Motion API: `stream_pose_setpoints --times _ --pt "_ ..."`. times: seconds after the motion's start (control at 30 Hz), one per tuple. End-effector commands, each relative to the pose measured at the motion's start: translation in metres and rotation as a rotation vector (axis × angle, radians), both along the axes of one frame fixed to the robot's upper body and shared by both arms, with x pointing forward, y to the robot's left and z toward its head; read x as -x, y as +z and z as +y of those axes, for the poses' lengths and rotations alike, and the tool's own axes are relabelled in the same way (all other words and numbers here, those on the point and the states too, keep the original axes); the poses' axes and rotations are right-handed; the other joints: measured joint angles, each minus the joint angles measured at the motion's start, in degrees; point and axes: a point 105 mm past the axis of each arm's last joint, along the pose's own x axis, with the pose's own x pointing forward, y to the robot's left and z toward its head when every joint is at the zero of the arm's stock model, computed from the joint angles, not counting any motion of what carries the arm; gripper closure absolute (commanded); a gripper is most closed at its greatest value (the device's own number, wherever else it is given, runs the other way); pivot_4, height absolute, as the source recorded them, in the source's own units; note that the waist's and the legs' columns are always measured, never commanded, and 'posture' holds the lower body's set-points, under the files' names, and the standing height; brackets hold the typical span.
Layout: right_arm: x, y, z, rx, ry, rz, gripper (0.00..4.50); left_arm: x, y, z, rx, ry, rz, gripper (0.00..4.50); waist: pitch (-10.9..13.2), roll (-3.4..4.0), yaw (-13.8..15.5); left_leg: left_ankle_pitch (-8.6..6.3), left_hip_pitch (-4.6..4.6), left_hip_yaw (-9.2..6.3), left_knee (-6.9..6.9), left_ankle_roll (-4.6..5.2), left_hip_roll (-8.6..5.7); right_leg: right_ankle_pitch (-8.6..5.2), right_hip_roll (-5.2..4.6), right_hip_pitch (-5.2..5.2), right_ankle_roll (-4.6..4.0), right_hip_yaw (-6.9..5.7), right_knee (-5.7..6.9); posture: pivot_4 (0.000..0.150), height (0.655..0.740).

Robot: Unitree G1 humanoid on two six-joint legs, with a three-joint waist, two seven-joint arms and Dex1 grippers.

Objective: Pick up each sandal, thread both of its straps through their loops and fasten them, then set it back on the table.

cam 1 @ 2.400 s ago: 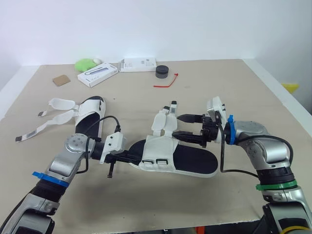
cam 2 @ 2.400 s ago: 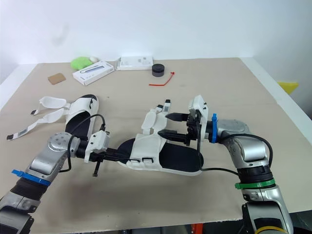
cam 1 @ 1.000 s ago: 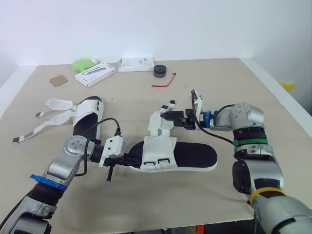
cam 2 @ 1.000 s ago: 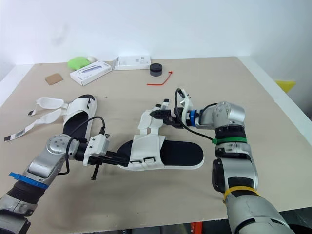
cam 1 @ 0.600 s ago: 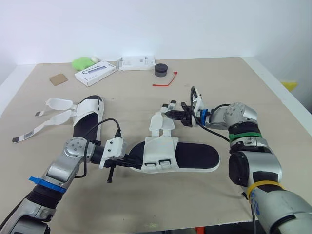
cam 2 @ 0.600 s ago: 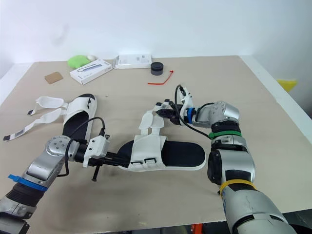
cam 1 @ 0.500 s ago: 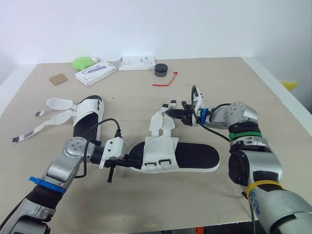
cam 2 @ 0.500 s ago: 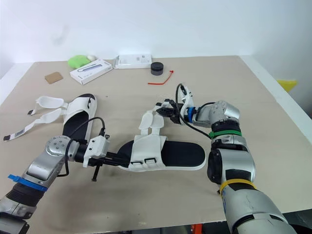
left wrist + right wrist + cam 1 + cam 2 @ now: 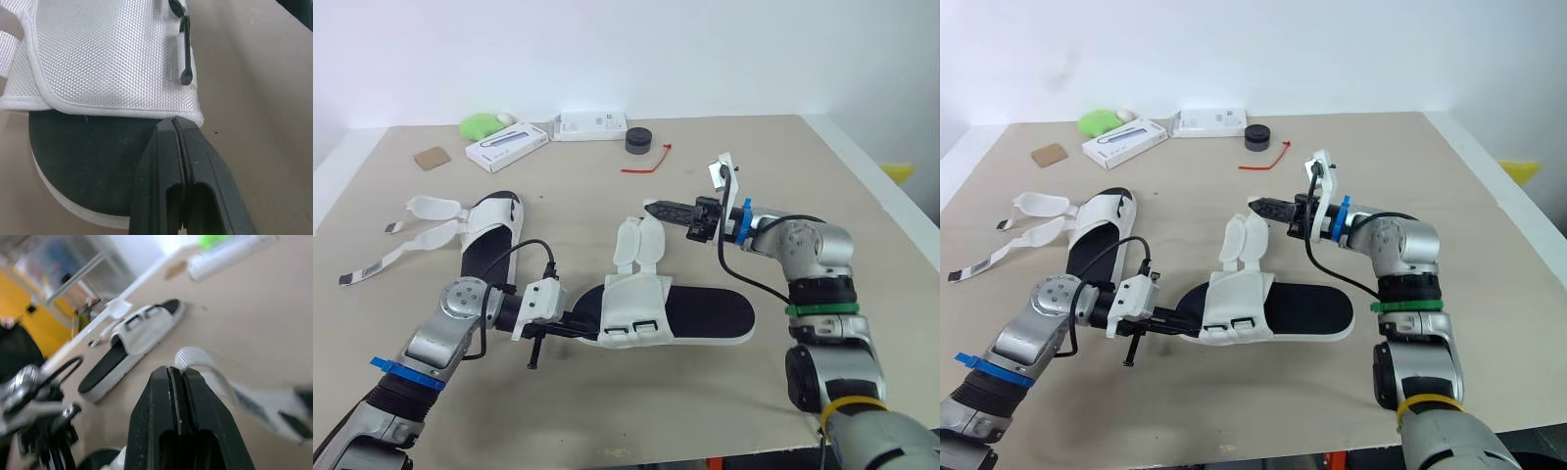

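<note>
Right claw (image 9: 652, 208) is pictured with its fingers pressed together, raised just above and behind the two straps (image 9: 641, 243) of the near sandal (image 9: 705, 315). Half a second earlier it had been set low against the strap tips. The dark tips that were then held upright are no longer seen standing, and both straps are now shown as rounded folds rising from the white upper. Webbing is nipped between the fingers, and a white strap is seen curving past them in the right wrist view. The left claw (image 9: 574, 324) is kept closed at the toe end, its tips laid against the hem of the upper, and the sandal has not been shifted on the counter (image 9: 607, 411). The two loops (image 9: 631, 326) on the upper are left empty, so the threading is judged not yet properly begun, and the strap held in the right claw is likely to be carried toward them next. The second sandal (image 9: 491, 233) is left flat on the robot's left, well apart, its own bands splayed open.
</note>
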Motion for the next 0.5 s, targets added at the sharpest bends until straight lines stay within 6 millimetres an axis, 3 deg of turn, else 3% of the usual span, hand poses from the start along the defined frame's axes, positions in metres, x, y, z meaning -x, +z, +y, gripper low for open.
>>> stream_pose_setpoints --times 0.03,0.33,0.5 --pt "0.036 0.008 0.015 0.100 0.175 -0.318 4.34 0.005 -0.009 0.002 -0.038 -0.011 0.030 4.50 0.0 0.00 0.0 0.00 0.01 0.00 0.00 0.00 0.00 -0.01 0.00 0.00 0.01 -0.02 -0.02 0.150 0.7400" --pt "0.069 -0.039 0.016 0.450 0.367 -0.989 4.34 0.006 -0.008 0.002 -0.042 -0.023 0.030 4.50 0.0 -0.03 0.0 0.01 0.22 0.26 0.03 -0.01 -0.04 -0.04 0.02 0.07 0.06 0.15 0.00 0.150 0.7400" --pt "0.076 -0.057 0.010 0.534 0.458 -1.213 4.34 0.006 -0.008 0.002 -0.045 -0.027 0.033 4.50 0.0 -0.05 0.0 0.01 0.57 0.38 0.03 -0.02 -0.04 -0.09 0.06 0.35 0.01 0.26 0.01 0.150 0.7400"
